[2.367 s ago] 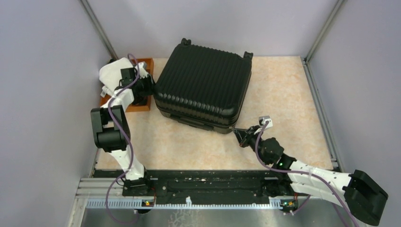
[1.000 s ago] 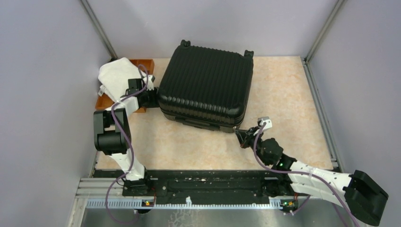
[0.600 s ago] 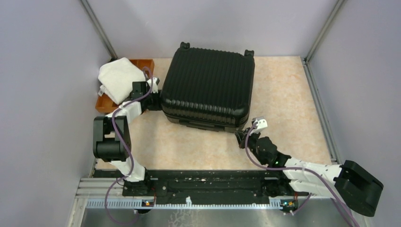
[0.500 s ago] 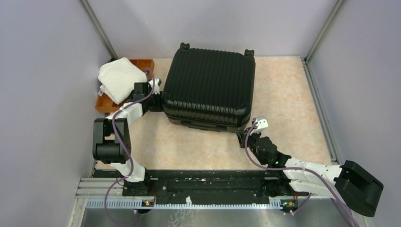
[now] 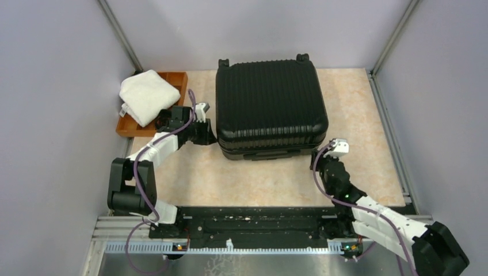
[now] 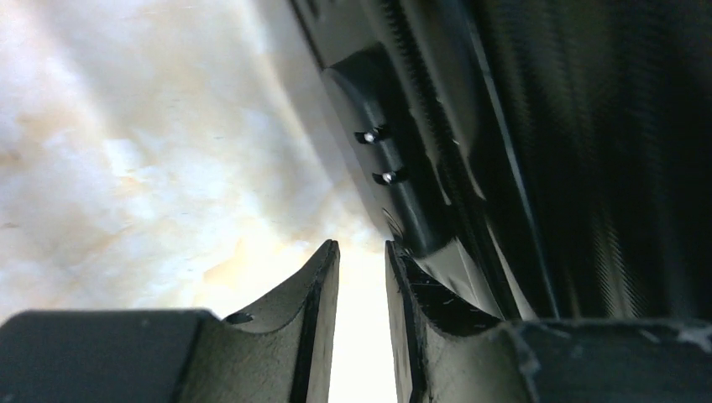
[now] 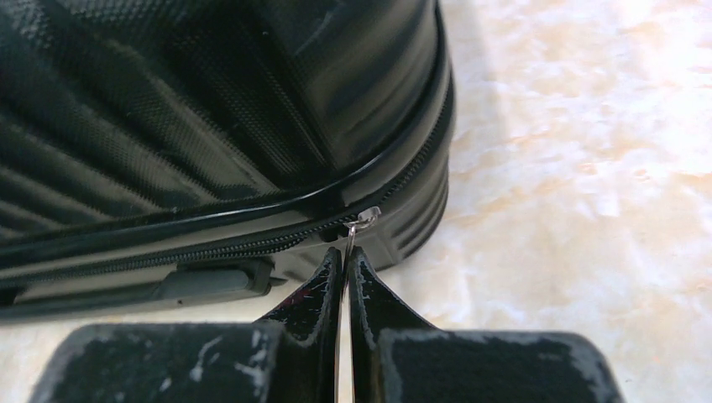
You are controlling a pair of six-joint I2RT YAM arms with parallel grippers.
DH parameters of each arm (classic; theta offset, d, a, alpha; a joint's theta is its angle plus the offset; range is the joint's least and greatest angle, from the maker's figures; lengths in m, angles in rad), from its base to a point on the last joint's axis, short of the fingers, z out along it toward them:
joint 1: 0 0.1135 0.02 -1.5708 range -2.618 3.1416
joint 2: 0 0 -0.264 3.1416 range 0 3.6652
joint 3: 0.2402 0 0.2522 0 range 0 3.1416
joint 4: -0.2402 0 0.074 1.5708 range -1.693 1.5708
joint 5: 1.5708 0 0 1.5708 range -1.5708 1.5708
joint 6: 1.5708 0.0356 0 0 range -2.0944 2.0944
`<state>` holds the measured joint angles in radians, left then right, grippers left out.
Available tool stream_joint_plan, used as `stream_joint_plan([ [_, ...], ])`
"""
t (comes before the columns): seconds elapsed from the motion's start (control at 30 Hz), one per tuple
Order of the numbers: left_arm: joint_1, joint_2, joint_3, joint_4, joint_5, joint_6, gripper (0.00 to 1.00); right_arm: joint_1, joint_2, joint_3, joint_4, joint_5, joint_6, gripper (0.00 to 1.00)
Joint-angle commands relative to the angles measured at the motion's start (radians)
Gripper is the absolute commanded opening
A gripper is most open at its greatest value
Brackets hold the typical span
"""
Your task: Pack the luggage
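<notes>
Top external: sees luggage point(image 5: 267, 106) closed and flat at far middle of table point(image 5: 357, 115), bare tabletop right of and before it. Finds left gripper point(image 6: 361, 248) low at near-left corner, jaws narrowly parted, seemingly around nothing. Finds right gripper point(image 7: 346, 252) pinched on zipper pull point(image 7: 363, 220) at near-right corner.

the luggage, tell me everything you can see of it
The luggage is a black hard-shell case with a ribbed shell and rounded corners, lying flat and closed on the table, two small wheels at its far edge. A zipper runs round its side; the right gripper pinches the zipper pull at the near right corner. The left gripper, slightly open, sits by its near left corner.
</notes>
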<state>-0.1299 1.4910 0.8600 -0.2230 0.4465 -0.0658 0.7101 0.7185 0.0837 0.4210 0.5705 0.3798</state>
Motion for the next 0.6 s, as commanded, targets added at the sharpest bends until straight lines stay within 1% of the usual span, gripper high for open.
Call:
stream_joint_plan([
  [0.0, -0.058, -0.087, 0.034, -0.017, 0.291, -0.060, 0.35, -0.147, 0.074, 0.086, 0.177, -0.369, 0.034, 0.00],
  [0.1, -0.021, -0.107, 0.046, -0.035, 0.283, -0.071, 0.36, -0.172, 0.215, 0.200, 0.197, -0.482, -0.018, 0.00],
  [0.2, 0.050, -0.121, 0.060, -0.049, 0.290, -0.100, 0.36, -0.173, 0.350, 0.291, 0.232, -0.603, -0.040, 0.00],
  [0.27, 0.107, -0.135, 0.060, -0.051, 0.300, -0.116, 0.36, -0.175, 0.411, 0.332, 0.255, -0.667, -0.047, 0.00],
  [0.3, 0.121, -0.140, 0.061, -0.051, 0.300, -0.121, 0.36, -0.178, 0.432, 0.352, 0.253, -0.691, -0.054, 0.00],
  [0.33, 0.157, -0.148, 0.059, -0.051, 0.304, -0.117, 0.36, -0.186, 0.450, 0.371, 0.243, -0.710, -0.059, 0.00],
  [0.37, 0.170, -0.153, 0.058, -0.054, 0.298, -0.109, 0.37, -0.197, 0.458, 0.384, 0.229, -0.717, -0.058, 0.03],
  [0.47, 0.180, -0.164, 0.056, -0.048, 0.280, -0.062, 0.44, -0.256, 0.429, 0.371, 0.197, -0.694, -0.003, 0.23],
  [0.53, 0.184, -0.162, 0.062, -0.031, 0.242, -0.030, 0.48, -0.283, 0.368, 0.330, 0.174, -0.633, 0.029, 0.41],
  [0.57, 0.190, -0.157, 0.069, -0.026, 0.228, -0.020, 0.50, -0.287, 0.335, 0.310, 0.155, -0.607, 0.031, 0.52],
])
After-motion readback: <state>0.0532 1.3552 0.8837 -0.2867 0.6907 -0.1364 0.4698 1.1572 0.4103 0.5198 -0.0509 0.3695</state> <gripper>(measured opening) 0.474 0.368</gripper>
